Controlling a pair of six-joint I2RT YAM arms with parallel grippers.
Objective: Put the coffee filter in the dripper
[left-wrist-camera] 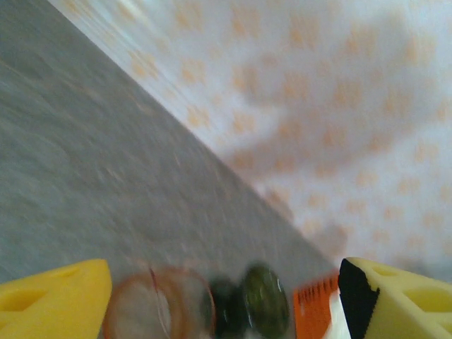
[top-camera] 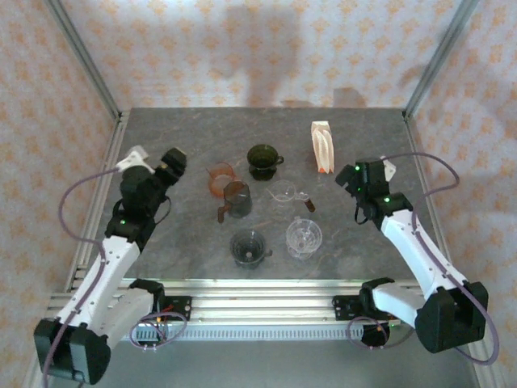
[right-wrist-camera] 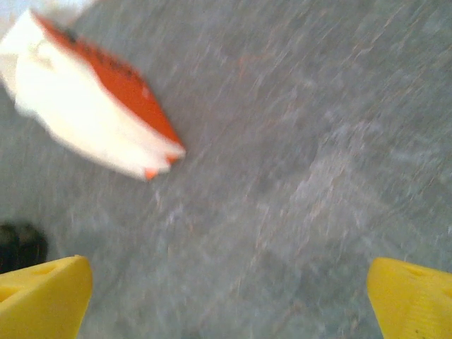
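A white and orange pack of coffee filters (top-camera: 323,146) stands at the back right of the grey table (top-camera: 186,129). In the right wrist view the pack (right-wrist-camera: 92,120) lies up and to the left, blurred. My right gripper (top-camera: 353,179) (right-wrist-camera: 229,282) hovers just right of and nearer than the pack, open, with bare table between its yellow fingers (right-wrist-camera: 42,293). Several drippers stand mid-table: orange (top-camera: 220,178), brown (top-camera: 236,198), dark green (top-camera: 262,160), clear (top-camera: 304,236), dark grey (top-camera: 249,246). My left gripper (top-camera: 174,162) (left-wrist-camera: 224,289) is open, left of the orange dripper (left-wrist-camera: 159,304).
A small clear dripper (top-camera: 284,194) lies between the green one and the right gripper. Metal frame posts (top-camera: 85,61) and patterned walls (top-camera: 242,48) close in the table on three sides. In the left wrist view the green dripper (left-wrist-camera: 267,300) and the filter pack (left-wrist-camera: 318,304) show beyond the orange one.
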